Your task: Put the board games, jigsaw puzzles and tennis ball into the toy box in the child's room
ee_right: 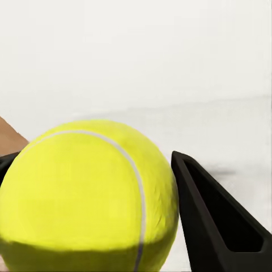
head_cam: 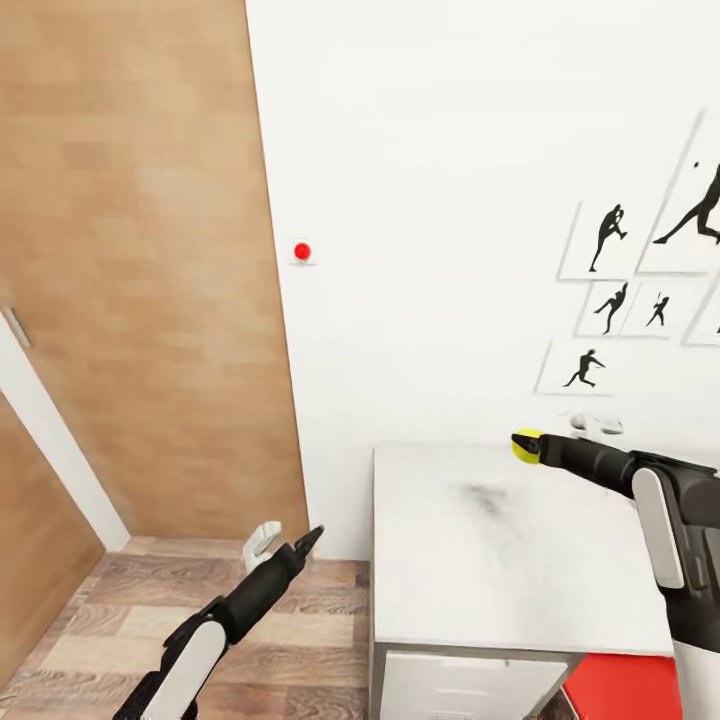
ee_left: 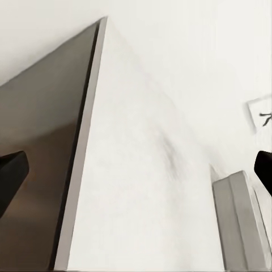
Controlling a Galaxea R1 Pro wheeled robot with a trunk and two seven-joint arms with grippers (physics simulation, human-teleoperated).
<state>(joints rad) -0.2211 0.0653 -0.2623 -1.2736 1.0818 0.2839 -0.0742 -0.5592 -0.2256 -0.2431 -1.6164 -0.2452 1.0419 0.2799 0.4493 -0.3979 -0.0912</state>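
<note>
The yellow-green tennis ball (head_cam: 525,445) sits between the fingers of my right gripper (head_cam: 527,446), held in the air over the far part of the pale table (head_cam: 450,570). In the right wrist view the tennis ball (ee_right: 85,198) is close up, with a black finger (ee_right: 218,226) against its side. My left gripper (head_cam: 285,543) hangs open over the wooden floor, left of the table's end, holding nothing. The board games, jigsaw puzzles and bed are out of view.
A wooden door (head_cam: 150,300) stands at the left beside the white wall. Silhouette pictures (head_cam: 610,240) hang above the table. A white drawer front (head_cam: 470,685) and something red (head_cam: 620,685) lie under the table's near edge. A small white part of my right arm shows near the wall.
</note>
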